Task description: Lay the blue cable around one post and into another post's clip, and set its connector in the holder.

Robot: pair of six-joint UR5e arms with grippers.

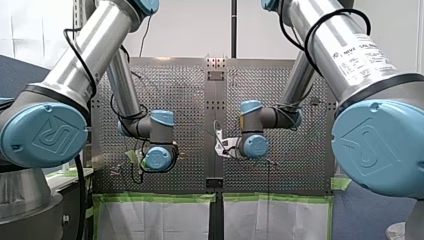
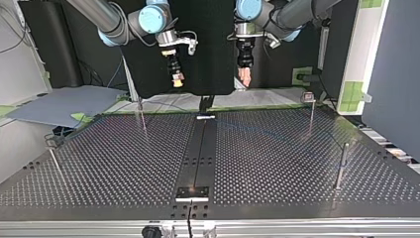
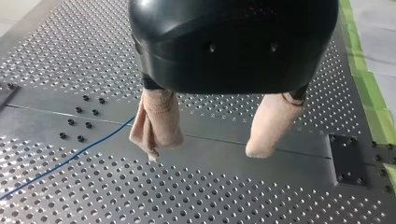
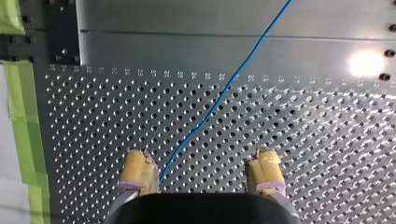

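Going across the top view from its left, a thin metal post (image 2: 141, 113) stands at the far edge of the perforated worktop (image 2: 99, 163). Just beside it my right hand (image 2: 175, 83) hangs above the surface on yellow pads. Its wrist view shows the fingers spread with nothing between them. Below them lies the blue cable (image 4: 219, 98), a thin, smooth, bright blue line lying flat on the holes. It runs from just beside one yellow pad, slants away and crosses onto the plain middle strip. Next along, my left hand (image 2: 243, 78) also hangs clear of the worktop, its beige pads parted and empty. In its wrist view the cable passes from behind one pad off across the perforations. Further right stands a clip-topped post (image 2: 310, 111), and nearer the camera another post (image 2: 340, 168).
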